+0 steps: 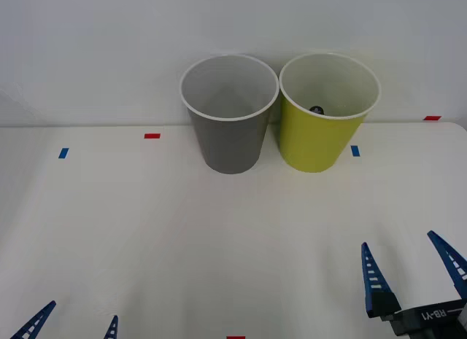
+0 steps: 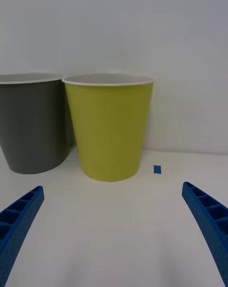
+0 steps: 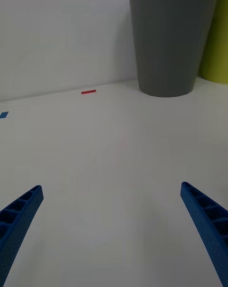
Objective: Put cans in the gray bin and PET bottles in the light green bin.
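Observation:
The gray bin (image 1: 229,113) stands upright at the back middle of the white table (image 1: 182,237), and what I see of its inside holds nothing. Touching its right side is the light green bin (image 1: 328,113); a small black cap-like spot (image 1: 316,110) shows low inside it, the rest of the PET bottle hidden by the wall. Cans are out of view. My right gripper (image 1: 398,240) is open near the front right, facing the light green bin (image 2: 110,125) from a distance. At the front left edge my left gripper (image 1: 84,310) is open, with the gray bin (image 3: 171,40) far ahead.
Small tape marks lie on the table: red (image 1: 152,135) and blue (image 1: 63,153) at the left, blue (image 1: 354,151) and red (image 1: 432,118) at the right. A white wall rises right behind the bins.

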You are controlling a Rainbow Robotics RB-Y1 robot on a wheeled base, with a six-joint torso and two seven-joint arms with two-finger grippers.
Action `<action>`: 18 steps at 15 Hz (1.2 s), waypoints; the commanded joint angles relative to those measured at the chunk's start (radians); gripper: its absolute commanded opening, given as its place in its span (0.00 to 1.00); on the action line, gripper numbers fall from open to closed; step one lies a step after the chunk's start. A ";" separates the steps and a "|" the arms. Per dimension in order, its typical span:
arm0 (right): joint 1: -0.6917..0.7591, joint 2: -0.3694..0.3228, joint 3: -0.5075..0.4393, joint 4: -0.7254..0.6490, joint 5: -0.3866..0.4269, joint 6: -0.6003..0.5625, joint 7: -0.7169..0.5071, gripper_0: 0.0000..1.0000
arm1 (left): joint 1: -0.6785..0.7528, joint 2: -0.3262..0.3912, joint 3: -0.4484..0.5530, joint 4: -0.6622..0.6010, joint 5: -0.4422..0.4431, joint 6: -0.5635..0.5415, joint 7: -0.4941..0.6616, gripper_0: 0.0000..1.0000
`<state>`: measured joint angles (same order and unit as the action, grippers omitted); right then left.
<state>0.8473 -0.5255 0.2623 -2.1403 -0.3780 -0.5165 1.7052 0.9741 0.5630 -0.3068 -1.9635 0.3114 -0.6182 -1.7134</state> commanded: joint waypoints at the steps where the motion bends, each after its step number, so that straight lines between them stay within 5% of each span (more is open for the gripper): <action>1: 0.078 -0.007 -0.015 0.011 0.122 -0.016 -0.118 1.00 | 0.000 0.000 0.000 0.000 0.000 0.000 0.000 1.00; 10: 0.256 0.065 -0.024 0.011 0.126 -0.025 -0.151 1.00 | 0.000 0.000 0.000 0.000 0.000 0.000 0.000 1.00; 18: 0.273 0.068 -0.024 0.011 0.125 -0.025 -0.153 1.00 | 0.000 0.000 0.000 0.000 0.000 0.000 0.000 1.00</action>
<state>1.1198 -0.4572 0.2377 -2.1292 -0.2528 -0.5420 1.5524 0.9741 0.5630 -0.3068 -1.9635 0.3114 -0.6182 -1.7135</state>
